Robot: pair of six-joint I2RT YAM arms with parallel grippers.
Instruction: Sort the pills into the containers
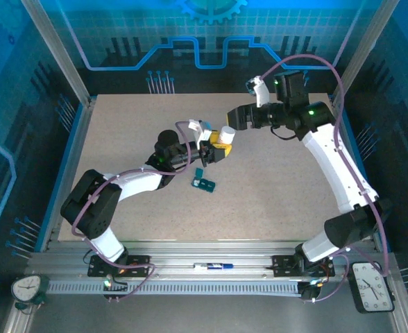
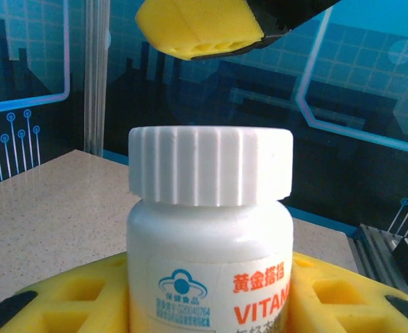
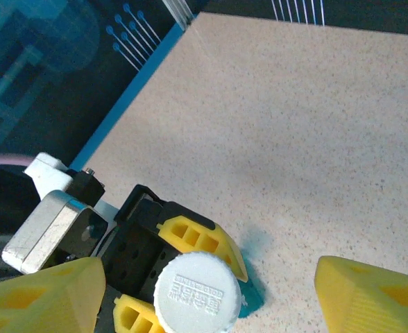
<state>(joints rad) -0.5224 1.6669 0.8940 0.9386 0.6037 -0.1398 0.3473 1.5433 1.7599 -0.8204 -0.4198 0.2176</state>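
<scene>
– Top external view: the small teal-green plastic pill box (image 1: 205,184) lies mid-table, bare speckled tabletop (image 1: 280,201) all round, edges well apart.
– Left wrist view: left gripper (image 2: 207,302) clamps a white ribbed-cap vitamin bottle (image 2: 207,222).
– Right wrist view?
– Right gripper (image 3: 204,277) spread open over that cap (image 3: 197,297).

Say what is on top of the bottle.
A white ribbed cap closes the bottle; the open right gripper hangs above, apart. The contents are hidden by the cap and opaque wall.

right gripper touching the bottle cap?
Apart. Right wrist view: right gripper open, its fingers flank the white cap with clear gaps either side.
</scene>
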